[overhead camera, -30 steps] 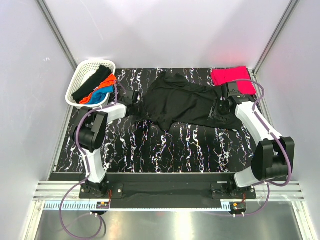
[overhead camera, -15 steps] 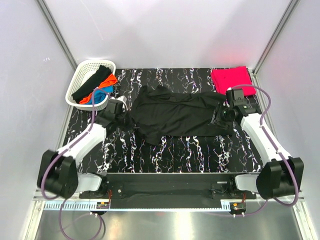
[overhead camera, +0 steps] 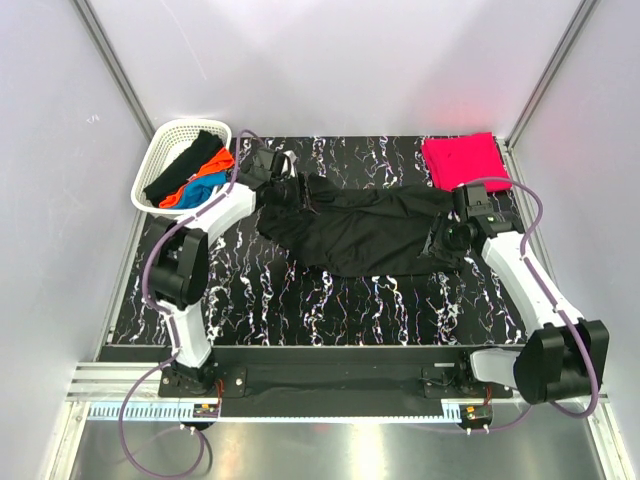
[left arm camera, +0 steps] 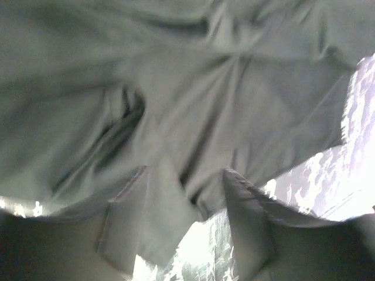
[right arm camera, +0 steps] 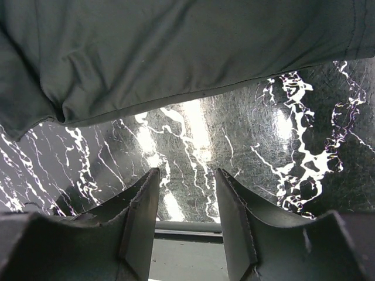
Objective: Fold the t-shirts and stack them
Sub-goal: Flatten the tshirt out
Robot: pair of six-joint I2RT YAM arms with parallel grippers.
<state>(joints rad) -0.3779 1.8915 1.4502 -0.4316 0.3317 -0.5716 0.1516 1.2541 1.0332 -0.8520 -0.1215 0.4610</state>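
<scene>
A: Black t-shirt?
B: Crumpled on the table, right of the basket.
A: Left gripper?
B: At the shirt end nearest the basket. Fingers spread, with a loose cloth flap between them.
A: Right gripper?
B: At the end farthest from the basket. Fingers apart, nothing between.
A: Red t-shirt?
B: Folded flat, far right of the basket.

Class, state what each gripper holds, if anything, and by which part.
Right gripper: nothing, its jaws are apart over the bare table. Left gripper: jaws apart, with a fold of the black t-shirt between them, apparently not pinched.
</scene>
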